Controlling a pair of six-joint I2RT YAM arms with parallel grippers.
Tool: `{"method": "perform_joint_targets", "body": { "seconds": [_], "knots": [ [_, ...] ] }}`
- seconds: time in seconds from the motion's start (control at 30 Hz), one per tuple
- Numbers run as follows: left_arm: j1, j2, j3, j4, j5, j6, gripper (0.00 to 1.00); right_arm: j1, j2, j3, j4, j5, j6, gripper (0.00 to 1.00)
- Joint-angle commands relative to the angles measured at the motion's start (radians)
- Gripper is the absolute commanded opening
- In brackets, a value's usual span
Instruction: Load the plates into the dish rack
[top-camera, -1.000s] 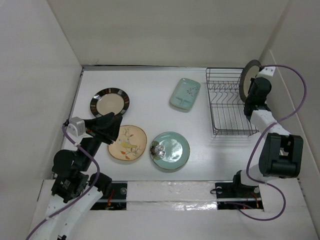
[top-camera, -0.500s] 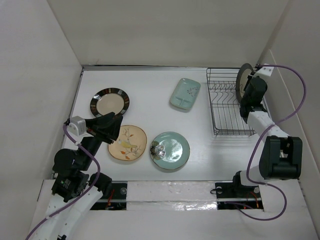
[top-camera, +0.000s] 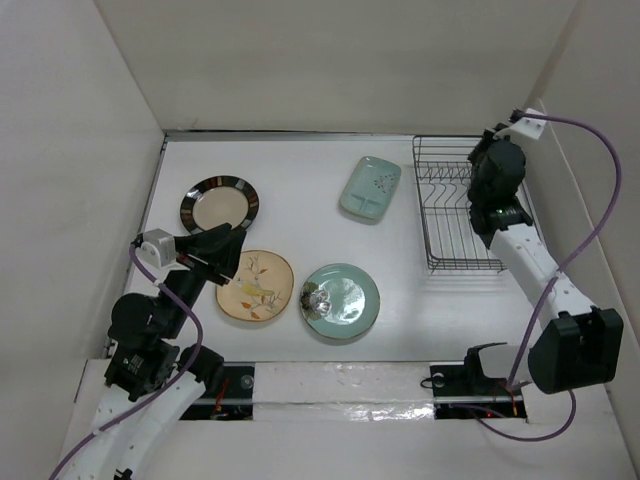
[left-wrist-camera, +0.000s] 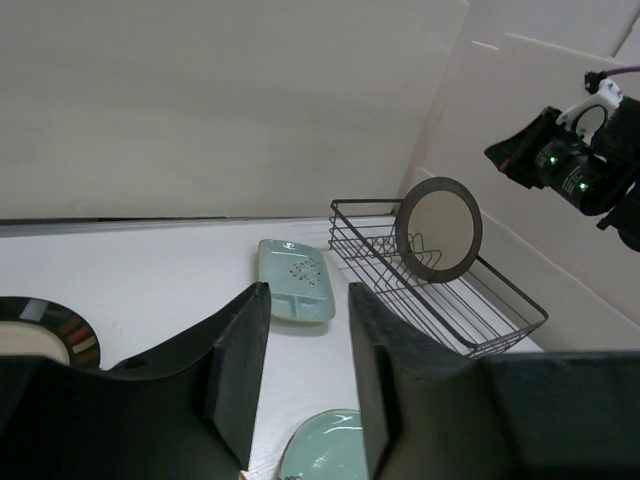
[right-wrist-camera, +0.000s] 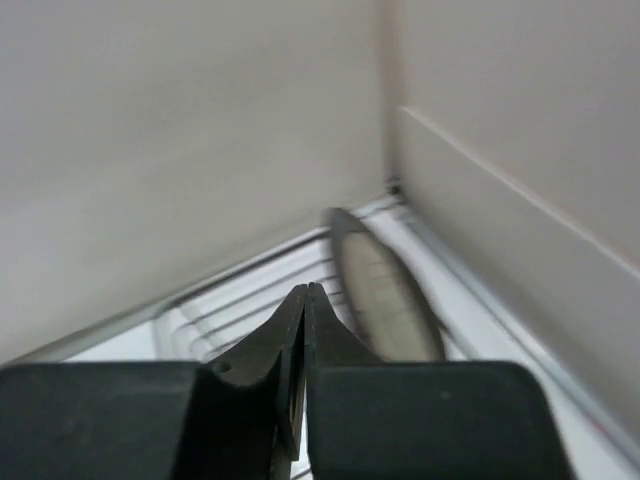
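Left wrist view: dark-rimmed plate (left-wrist-camera: 438, 228) upright between dish rack (left-wrist-camera: 470, 300) prongs, propped unaided. Right gripper (right-wrist-camera: 303, 330) pinched closed, empty, above rack. Left gripper (left-wrist-camera: 305, 370) partly open, empty, near floral plate (top-camera: 256, 285), likely next pick.

A white table (top-camera: 300, 180) is sitting between cream panels: a back wall (top-camera: 340, 60) is rising behind it, and a left wall (top-camera: 70, 180) and a right wall (top-camera: 600, 60) are closing the sides. A dark seam (top-camera: 290, 133) is running along the table's far edge. Soft, even light is falling everywhere; a glossy white strip (top-camera: 340, 385) is shining at the near edge.
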Motion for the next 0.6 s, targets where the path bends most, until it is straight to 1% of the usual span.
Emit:
{"method": "perform_joint_targets", "body": {
  "seconds": [0.0,0.03,0.07,0.13,0.17,0.2,0.23,0.27,0.3,0.37,0.4,0.43,0.47,0.5,0.57],
  "knots": [
    [-0.004,0.018,0.004,0.030,-0.021,0.006,0.32,0.168,0.000,0.067,-0.075,-0.050,0.122,0.00],
    [-0.004,0.018,0.004,0.028,-0.027,0.005,0.28,0.209,0.016,0.073,-0.109,-0.049,0.153,0.00],
    [-0.004,0.018,0.006,0.028,-0.030,0.000,0.16,0.285,0.033,0.078,-0.120,-0.049,0.232,0.00],
    [-0.004,0.016,0.007,0.028,-0.042,-0.005,0.01,0.352,0.113,0.092,-0.138,-0.060,0.311,0.00],
    [-0.004,0.018,0.007,0.025,-0.068,-0.009,0.00,0.375,0.150,0.101,-0.147,-0.051,0.401,0.00],
    [-0.004,0.024,0.010,0.017,-0.072,-0.014,0.00,0.407,0.191,0.112,-0.152,-0.026,0.444,0.08],
    [-0.004,0.024,0.010,0.016,-0.072,-0.014,0.00,0.418,0.270,0.137,-0.166,0.001,0.476,0.15],
    [-0.004,0.021,0.013,0.014,-0.070,-0.015,0.00,0.418,0.308,0.150,-0.178,0.029,0.560,0.26],
    [-0.004,0.015,0.013,0.014,-0.070,-0.014,0.00,0.418,0.340,0.164,-0.198,0.049,0.611,0.45],
    [-0.004,0.009,0.010,0.014,-0.078,-0.014,0.00,0.418,0.405,0.176,-0.209,0.064,0.708,0.63],
    [-0.004,0.004,0.013,0.013,-0.078,-0.014,0.03,0.429,0.426,0.184,-0.221,0.101,0.751,0.72],
    [-0.004,0.001,0.013,0.011,-0.076,-0.015,0.06,0.429,0.464,0.196,-0.265,0.100,0.794,0.72],
    [-0.004,-0.005,0.015,0.011,-0.072,-0.015,0.12,0.429,0.484,0.214,-0.273,0.100,0.855,0.72],
    [-0.004,-0.016,0.013,0.017,-0.067,-0.017,0.14,0.429,0.503,0.222,-0.276,0.129,0.877,0.72],
    [-0.004,-0.022,0.010,0.020,-0.066,-0.015,0.18,0.429,0.571,0.263,-0.368,0.150,0.939,0.72]
  ]
}}
